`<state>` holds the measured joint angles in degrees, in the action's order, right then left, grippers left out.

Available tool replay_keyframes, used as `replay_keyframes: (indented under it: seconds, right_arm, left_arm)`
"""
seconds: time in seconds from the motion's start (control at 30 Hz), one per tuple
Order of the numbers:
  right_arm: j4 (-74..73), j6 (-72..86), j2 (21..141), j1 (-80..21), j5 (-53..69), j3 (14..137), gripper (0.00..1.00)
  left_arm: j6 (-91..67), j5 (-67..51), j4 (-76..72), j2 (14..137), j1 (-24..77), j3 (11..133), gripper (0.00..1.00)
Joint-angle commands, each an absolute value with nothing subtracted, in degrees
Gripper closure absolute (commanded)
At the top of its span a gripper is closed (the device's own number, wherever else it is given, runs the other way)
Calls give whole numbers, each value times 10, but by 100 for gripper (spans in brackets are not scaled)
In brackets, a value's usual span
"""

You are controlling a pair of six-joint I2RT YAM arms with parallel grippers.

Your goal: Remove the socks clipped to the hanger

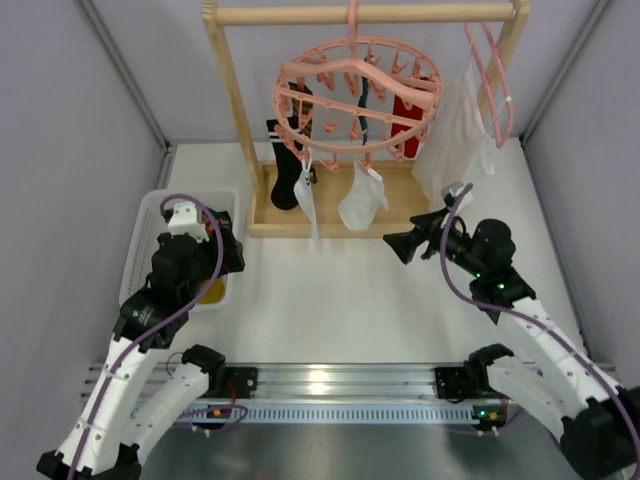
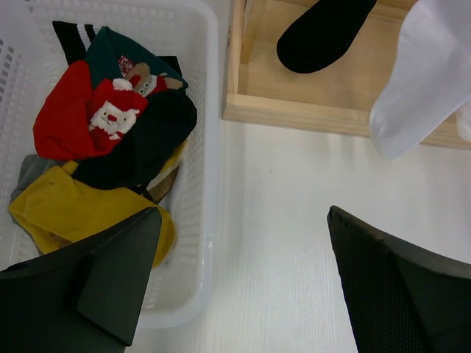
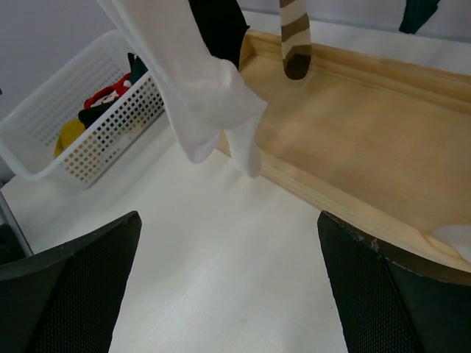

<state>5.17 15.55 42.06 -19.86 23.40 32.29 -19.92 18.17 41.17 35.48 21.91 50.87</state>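
The round pink hanger (image 1: 355, 95) hangs from the wooden rack's top bar. Clipped to it are a black sock with white cuff stripes (image 1: 285, 170), two white socks (image 1: 362, 198) (image 1: 306, 205), a dark teal sock (image 1: 363, 108) and a red sock (image 1: 405, 115). My left gripper (image 1: 222, 250) is open and empty, well above the basket's right rim (image 2: 243, 294). My right gripper (image 1: 400, 243) is open and empty (image 3: 235, 294), in front of the rack's base, right of and below the white socks (image 3: 199, 95). The black sock's toe (image 2: 324, 33) and a white sock (image 2: 419, 81) show in the left wrist view.
A white basket (image 1: 150, 225) at the left holds red, black and yellow socks (image 2: 96, 125). The wooden rack (image 1: 232, 110) has a tray-like base (image 3: 353, 147). A large white garment (image 1: 455, 135) hangs on a plain pink hanger (image 1: 492, 80) at the rack's right end. A brown-striped sock (image 3: 296, 40) dangles over the base.
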Motion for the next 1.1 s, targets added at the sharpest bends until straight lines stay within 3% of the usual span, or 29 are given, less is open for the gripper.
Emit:
replay_keyframes:
  seconds: [0.0, 0.2, 0.4, 0.53, 0.57, 0.63, 0.67, 0.73, 0.87, 1.07]
  right_arm:
    - [291, 114, 523, -192, 297, 330, 1]
    - [472, 131, 699, -199, 329, 369, 4]
    - [598, 142, 811, -242, 320, 383, 15]
    - [671, 147, 852, -286, 283, 373, 40]
    - [708, 161, 863, -288, 281, 365, 60]
    - [744, 184, 866, -292, 271, 353, 77]
    - [771, 199, 864, -293, 268, 340, 92]
    - [777, 202, 853, -302, 256, 327, 100]
    - [740, 169, 811, -342, 198, 308, 100]
    - [593, 104, 744, -440, -15, 291, 100]
  left_arm:
    - [-204, 172, 388, 354, 221, 507, 2]
    - [-203, 163, 388, 359, 221, 508, 2]
    - [-206, 143, 389, 366, 221, 519, 2]
    - [-233, 99, 388, 372, 221, 554, 2]
    - [-241, 87, 389, 380, 221, 579, 2]
    - [-247, 75, 388, 393, 221, 610, 2]
    - [-254, 62, 388, 413, 221, 641, 2]
    - [-266, 44, 389, 440, 222, 677, 2]
    - [-290, 28, 390, 519, 246, 771, 2]
    - [-261, 303, 410, 647, 478, 912, 2]
